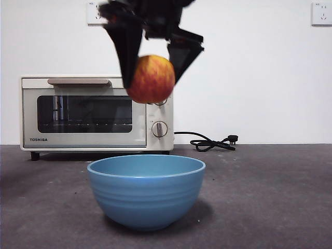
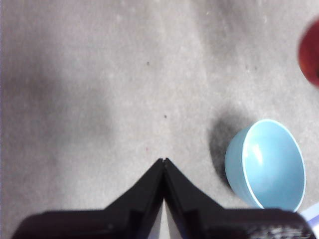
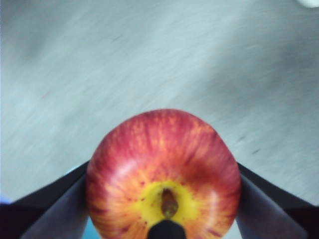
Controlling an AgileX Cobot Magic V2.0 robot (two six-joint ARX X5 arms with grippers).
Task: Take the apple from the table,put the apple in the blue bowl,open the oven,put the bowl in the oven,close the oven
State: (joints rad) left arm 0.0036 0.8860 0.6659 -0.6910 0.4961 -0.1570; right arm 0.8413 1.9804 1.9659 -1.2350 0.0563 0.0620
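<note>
Nearest to me stands the blue bowl (image 1: pixel 146 191), upright on the dark grey table (image 1: pixel 270 207) with nothing inside it, its ridged outside catching a little light. Straight above the bowl, well clear of its rim, hangs the apple (image 1: pixel 151 79), red with yellow-orange streaks, pinched between the two black jaws of the right gripper (image 1: pixel 153 62), which comes down from the top of the front view. One jaw presses each side of the fruit, and in the right wrist view the apple (image 3: pixel 163 174) fills the space between the jaws of that gripper (image 3: pixel 163 199), its stem end and yellow patch turned toward the camera, with a sliver of blue showing under it. Off to one side of the bowl the left gripper (image 2: pixel 164 160) hovers over bare table (image 2: pixel 99 74) with its jaws pressed together to a point and nothing in them; from its camera the bowl (image 2: pixel 266 167) sits nearby and a blurred red edge of the apple (image 2: pixel 311 52) shows beyond it. Behind the bowl, back near the white wall (image 1: pixel 259 62), is the cream oven (image 1: pixel 96 113), its glass door closed, and its black cord (image 1: pixel 210 141) lies coiled on the table beside it.
</note>
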